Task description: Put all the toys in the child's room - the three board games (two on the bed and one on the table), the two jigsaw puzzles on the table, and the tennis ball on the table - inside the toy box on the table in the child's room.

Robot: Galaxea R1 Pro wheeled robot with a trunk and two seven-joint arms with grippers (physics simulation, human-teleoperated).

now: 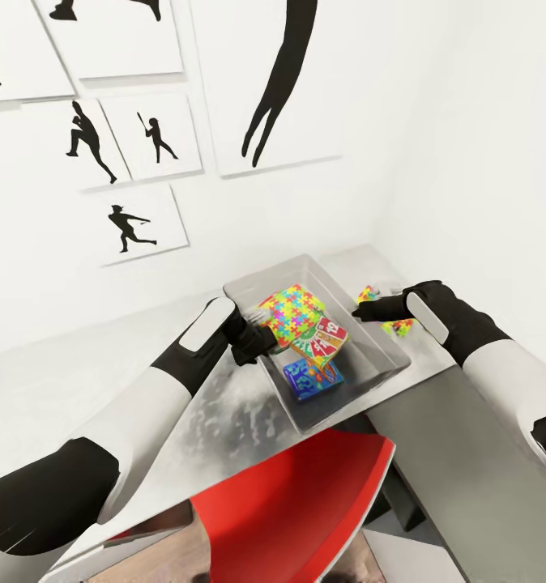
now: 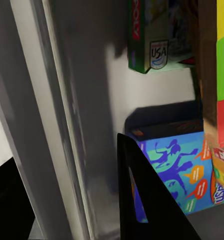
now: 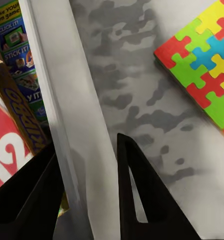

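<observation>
The grey toy box (image 1: 362, 320) stands on the table with a colourful jigsaw puzzle (image 1: 293, 312), a red and green board game (image 1: 323, 338) and a blue board game (image 1: 312, 379) inside it. A second jigsaw puzzle (image 1: 401, 326) lies on the table just right of the box, partly behind my right gripper (image 1: 368, 308). That gripper is open astride the box's right rim (image 3: 77, 150), next to the puzzle (image 3: 201, 60). My left gripper (image 1: 255, 338) is open astride the left wall (image 2: 52, 125), one finger (image 2: 146, 200) inside by the blue game (image 2: 176, 165).
The grey mottled table (image 1: 224, 421) ends against the white wall in a corner. A red chair (image 1: 305, 502) sits tucked under its front edge. Framed black silhouette pictures (image 1: 135, 219) hang on the wall behind.
</observation>
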